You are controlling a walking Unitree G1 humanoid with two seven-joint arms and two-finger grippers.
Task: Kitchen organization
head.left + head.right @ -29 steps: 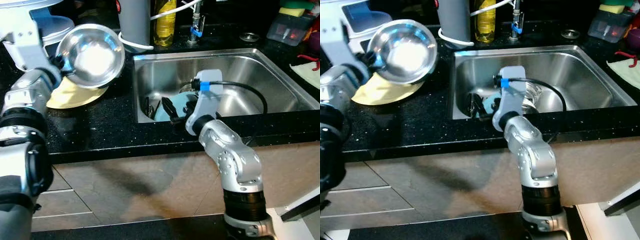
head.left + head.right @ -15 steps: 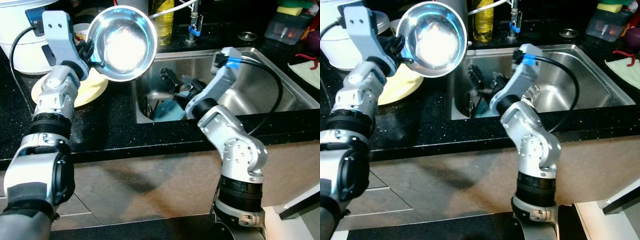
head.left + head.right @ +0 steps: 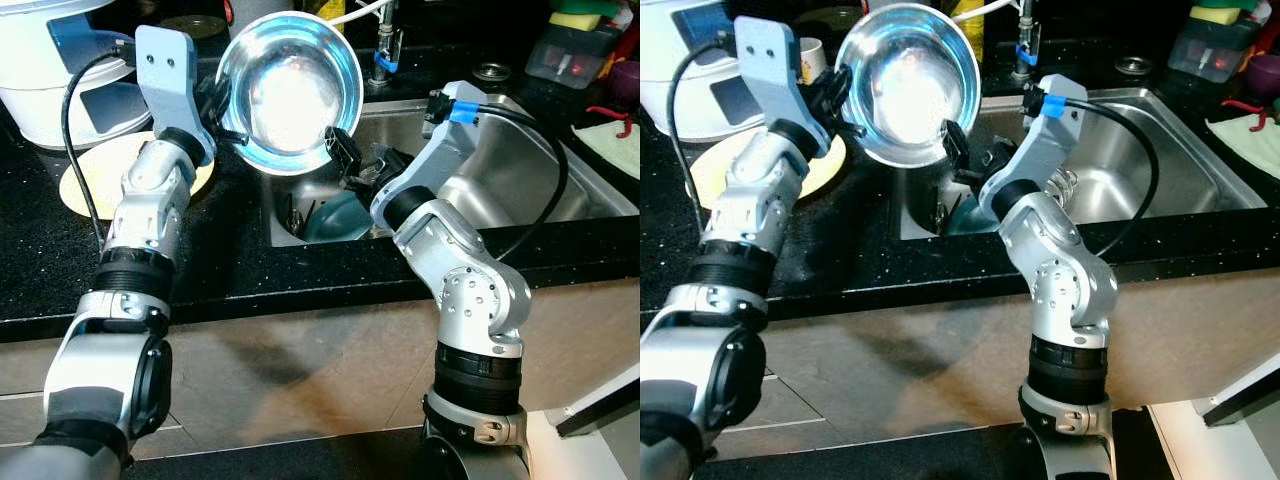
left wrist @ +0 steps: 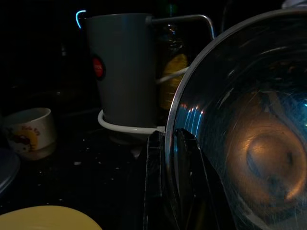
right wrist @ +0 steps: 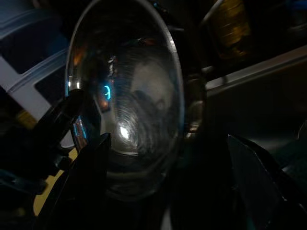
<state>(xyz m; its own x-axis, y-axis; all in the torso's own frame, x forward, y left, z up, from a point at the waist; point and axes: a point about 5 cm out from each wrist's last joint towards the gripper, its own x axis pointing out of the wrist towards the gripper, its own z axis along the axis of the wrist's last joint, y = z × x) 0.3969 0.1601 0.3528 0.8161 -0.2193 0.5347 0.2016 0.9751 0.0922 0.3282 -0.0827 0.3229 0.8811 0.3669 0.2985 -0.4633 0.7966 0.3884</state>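
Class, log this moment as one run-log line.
left tool: shut on steel bowl rim | bowl: tilted over sink | right tool: open, by bowl

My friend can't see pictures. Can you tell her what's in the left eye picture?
The robot's left tool holds up a shiny metal bowl by its rim, tilted over the left end of the steel sink. The right tool reaches up to the bowl's lower edge. A yellow plate lies on the black counter.
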